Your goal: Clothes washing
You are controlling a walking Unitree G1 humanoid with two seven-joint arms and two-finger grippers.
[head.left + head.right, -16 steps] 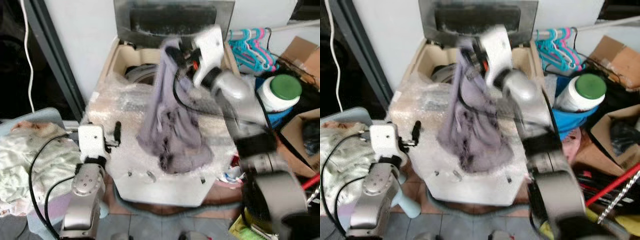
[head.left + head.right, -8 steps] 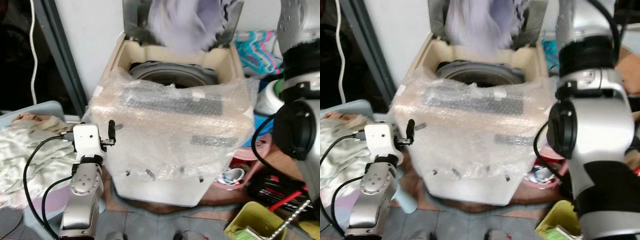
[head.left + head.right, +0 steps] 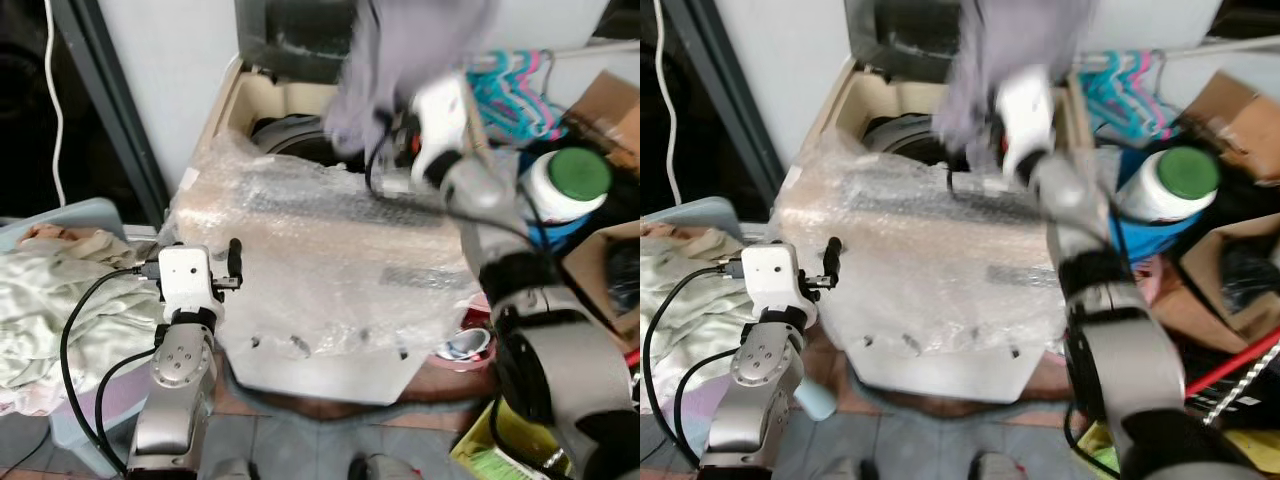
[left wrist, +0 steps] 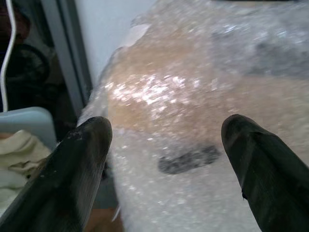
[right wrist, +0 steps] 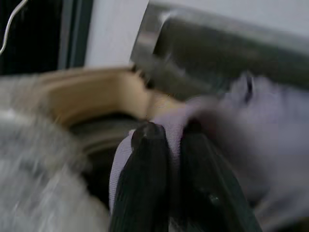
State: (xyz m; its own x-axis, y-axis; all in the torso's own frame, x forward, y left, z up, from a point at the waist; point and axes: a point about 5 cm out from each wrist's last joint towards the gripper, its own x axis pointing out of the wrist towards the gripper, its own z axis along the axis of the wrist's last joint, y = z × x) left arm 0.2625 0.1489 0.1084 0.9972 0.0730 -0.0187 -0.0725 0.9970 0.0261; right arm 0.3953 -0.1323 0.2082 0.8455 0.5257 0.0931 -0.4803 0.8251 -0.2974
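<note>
A top-loading washer (image 3: 330,270), its front wrapped in bubble wrap (image 3: 300,215), fills the middle of the frame with its lid (image 3: 290,35) up against the wall. The right gripper (image 5: 169,140) is at upper centre, above the open drum (image 3: 285,135), its two black fingers pinched tight on a lilac garment (image 3: 400,60). The cloth is blurred and bunches above and around the gripper, over the back of the tub. The left gripper (image 4: 166,130) sits at lower left, just beside the washer's front left corner, jaws spread wide with nothing between them. A pile of pale clothes (image 3: 60,300) lies in a blue basket (image 3: 70,215) at far left. At right, a white jar (image 3: 560,185) with a green lid, hangers (image 3: 510,80), and cardboard boxes (image 3: 605,100).
</note>
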